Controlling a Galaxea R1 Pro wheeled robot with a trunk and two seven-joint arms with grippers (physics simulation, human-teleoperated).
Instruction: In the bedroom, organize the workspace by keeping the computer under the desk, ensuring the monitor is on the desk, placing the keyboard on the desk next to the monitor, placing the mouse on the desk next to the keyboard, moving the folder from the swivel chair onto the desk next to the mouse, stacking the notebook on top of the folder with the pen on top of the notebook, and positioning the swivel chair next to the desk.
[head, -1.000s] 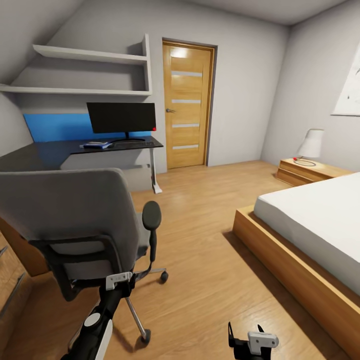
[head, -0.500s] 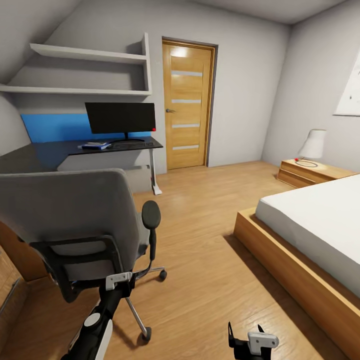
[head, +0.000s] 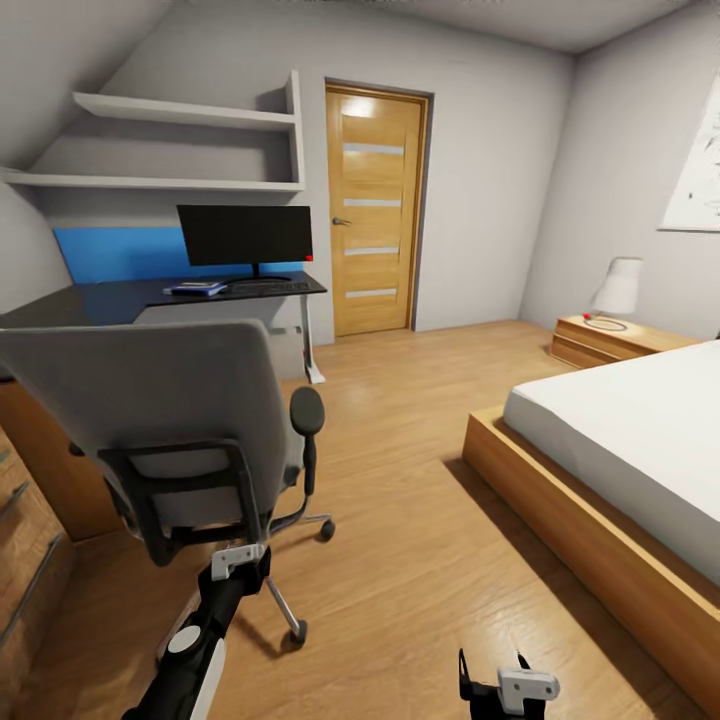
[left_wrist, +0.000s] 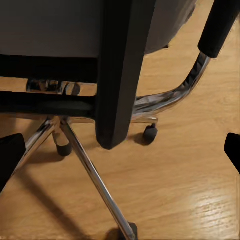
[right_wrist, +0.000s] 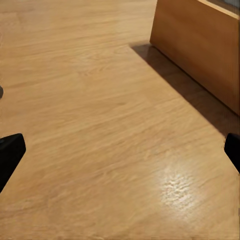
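At lower left of the head view the chair (head: 170, 420) stands with its grey back toward the camera, one black armrest (head: 305, 412) on its right side and chrome legs with casters on the wood floor (head: 400, 520). Just below its back the left gripper (head: 240, 562) hovers at the end of a black and white arm; in the left wrist view its two dark fingertips (left_wrist: 10, 155) sit far apart at the frame's edges, so the jaws are spread and hold nothing, with the chair's black spine and chrome base (left_wrist: 85, 165) between them. At bottom centre-right of the head view the right gripper (head: 497, 685) hangs over bare floor; the right wrist view shows its fingertips (right_wrist: 10, 152) likewise wide apart and empty, with the bed frame (right_wrist: 200, 50) at upper right.

Farther back, at upper left, the desk (head: 150, 295) stands against a blue panel. On it the monitor (head: 245, 235) stands upright, the keyboard (head: 265, 286) lies in front of its stand, and the folder (head: 195, 290) lies just left of the keyboard with something small and pale on top, too small to identify. A door (head: 375, 210) is right of the desk, and a bed (head: 620, 430) fills the right side.
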